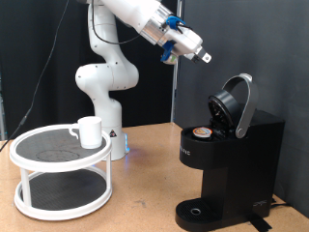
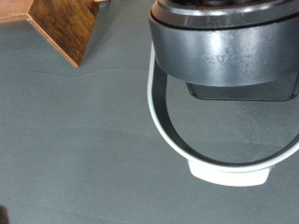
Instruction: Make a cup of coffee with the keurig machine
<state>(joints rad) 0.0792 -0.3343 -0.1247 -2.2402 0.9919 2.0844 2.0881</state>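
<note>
The gripper (image 1: 205, 56) is seen high in the air, above the keurig (image 1: 230, 164) and to its upper left in the exterior view. Nothing is held between the fingers (they are spread). The lid (image 1: 235, 102) is raised, and a pod (image 1: 202, 131) is seated below it. The cup (image 1: 90, 130) is placed far below the fingers, on the white stand (image 1: 60, 172).
</note>
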